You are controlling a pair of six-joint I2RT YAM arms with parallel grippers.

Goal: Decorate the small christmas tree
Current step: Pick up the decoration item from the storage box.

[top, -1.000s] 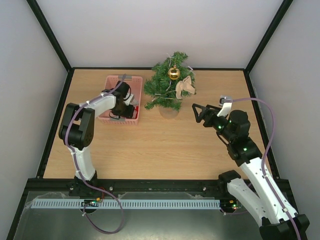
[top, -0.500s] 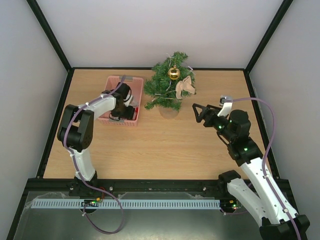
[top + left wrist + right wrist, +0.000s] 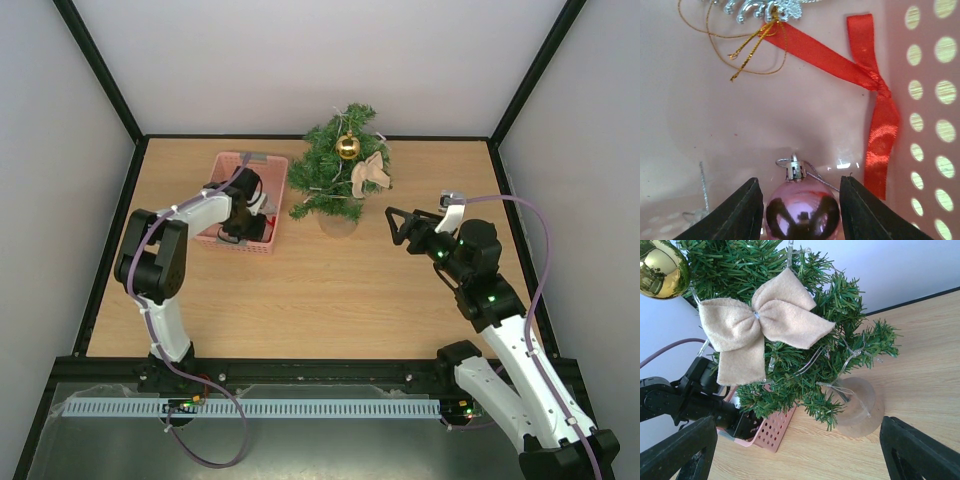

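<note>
The small christmas tree (image 3: 325, 178) stands at the back middle of the table, with a gold bauble (image 3: 347, 147) and a beige felt bow (image 3: 368, 172) hanging on it. In the right wrist view the tree (image 3: 790, 375) fills the upper frame above its round pale base (image 3: 860, 407). My left gripper (image 3: 250, 205) reaches into the pink basket (image 3: 226, 162). There its jaws (image 3: 800, 180) press on both sides of a shiny pink bauble (image 3: 802, 212) that rests on the basket floor. My right gripper (image 3: 395, 225) hovers open, right of the tree and pointing at it, holding nothing.
A red ribbon (image 3: 875, 95) and a silver ornament with gold cord (image 3: 765, 7) also lie in the basket, whose perforated wall (image 3: 927, 100) is close on the right. The basket's corner (image 3: 772, 432) sits just left of the tree base.
The left jaws have narrowed onto the pink bauble inside the basket, and the basket has shifted slightly. The right arm and the tree have stayed still.
</note>
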